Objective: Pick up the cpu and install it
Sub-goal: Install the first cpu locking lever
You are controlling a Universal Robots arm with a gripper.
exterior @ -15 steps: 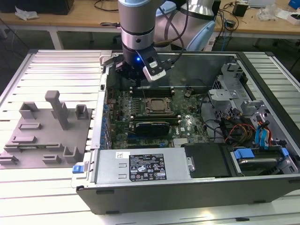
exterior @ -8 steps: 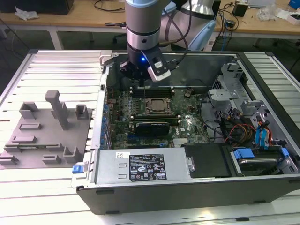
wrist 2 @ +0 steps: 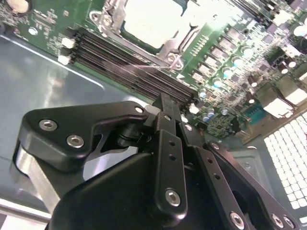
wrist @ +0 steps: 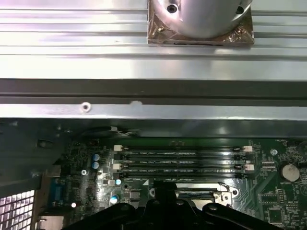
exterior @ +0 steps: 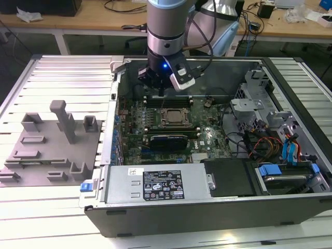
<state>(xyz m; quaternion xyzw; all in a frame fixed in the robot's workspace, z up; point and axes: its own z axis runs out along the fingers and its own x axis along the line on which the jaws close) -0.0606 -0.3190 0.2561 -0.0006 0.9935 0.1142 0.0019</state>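
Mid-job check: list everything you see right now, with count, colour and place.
cpu: one, silvery-white top, lying in the socket.
motherboard: one, green, floor of the case.
memory slots: several, black, beside the socket.
graphics card: one, black, on the motherboard beside the socket.
power supply: one, grey, at the case's near wall.
drive clips: several, blue, exterior view's right of the case.
case: one, dark grey, open, on the table.
fixture block: one, grey, exterior view's left of the case.
table: one, silvery, slatted.
arm: one, grey, over the case.
pincer: one, black, shut and empty, above the memory slots.
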